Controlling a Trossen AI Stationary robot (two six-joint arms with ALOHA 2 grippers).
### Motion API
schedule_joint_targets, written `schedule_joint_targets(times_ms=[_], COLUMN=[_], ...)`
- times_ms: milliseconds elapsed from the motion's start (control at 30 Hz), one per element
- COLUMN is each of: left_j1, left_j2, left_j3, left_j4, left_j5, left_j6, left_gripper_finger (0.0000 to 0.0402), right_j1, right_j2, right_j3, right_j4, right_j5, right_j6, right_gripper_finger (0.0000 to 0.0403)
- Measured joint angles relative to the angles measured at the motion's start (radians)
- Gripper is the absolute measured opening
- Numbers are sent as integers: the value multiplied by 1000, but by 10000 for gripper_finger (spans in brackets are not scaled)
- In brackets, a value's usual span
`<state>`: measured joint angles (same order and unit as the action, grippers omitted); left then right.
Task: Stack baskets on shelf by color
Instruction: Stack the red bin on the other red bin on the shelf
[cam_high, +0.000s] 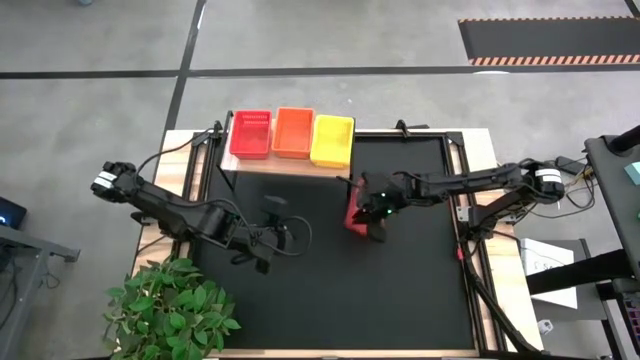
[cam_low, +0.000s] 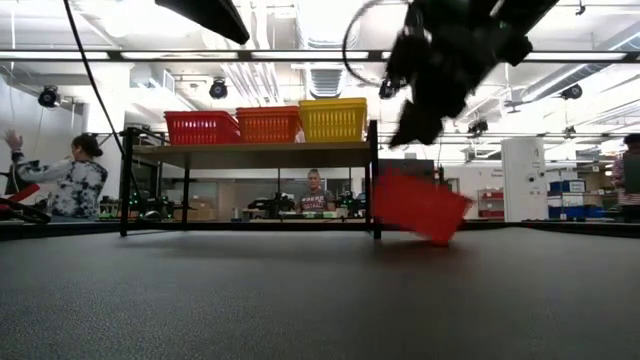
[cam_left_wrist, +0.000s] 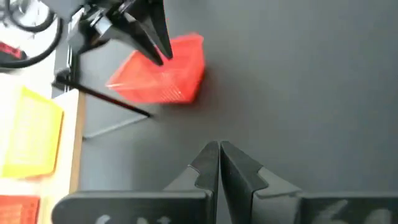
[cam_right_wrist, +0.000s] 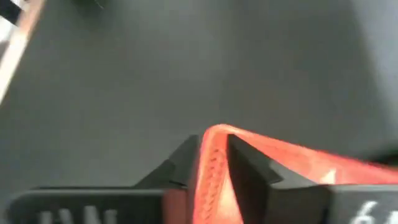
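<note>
Three baskets sat in a row on the shelf (cam_high: 290, 165) at the far edge of the black mat (cam_high: 330, 290): a red basket (cam_high: 250, 133), an orange basket (cam_high: 293, 132) and a yellow basket (cam_high: 332, 140), side by side and touching. Most of the mat in front of the shelf lay bare, with open room between the two arms and toward the near edge, where a green plant (cam_high: 170, 305) overlapped the left corner. A fourth basket, the red tray (cam_high: 357, 214), was near the shelf's right end, just off its front corner; in the low view it hung tilted, one corner dipping toward the mat beside the shelf's right leg. The right gripper (cam_high: 375, 216) was closed on that tray, its two fingers pinching one thin wall, as the right wrist view showed. The left gripper (cam_high: 263, 262) was held high over the mat, well apart from the tray, with its fingers pressed together and holding nothing.
</note>
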<state>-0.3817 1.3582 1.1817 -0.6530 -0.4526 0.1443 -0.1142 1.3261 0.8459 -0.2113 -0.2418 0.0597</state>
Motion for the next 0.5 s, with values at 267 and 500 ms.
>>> schedule_joint_targets(times_ms=[267, 500], left_j1=[0, 5], left_j2=[0, 107], left_j3=[-27, -25], left_j4=[178, 393], left_j5=[1, 62], left_j6=[19, 31], left_gripper_finger=[0, 0], right_j1=[117, 241], right_j2=[-55, -201], right_j3=[67, -7], right_j4=[32, 28], right_j5=[-161, -166], right_j6=[-41, -133], right_gripper_finger=[167, 179])
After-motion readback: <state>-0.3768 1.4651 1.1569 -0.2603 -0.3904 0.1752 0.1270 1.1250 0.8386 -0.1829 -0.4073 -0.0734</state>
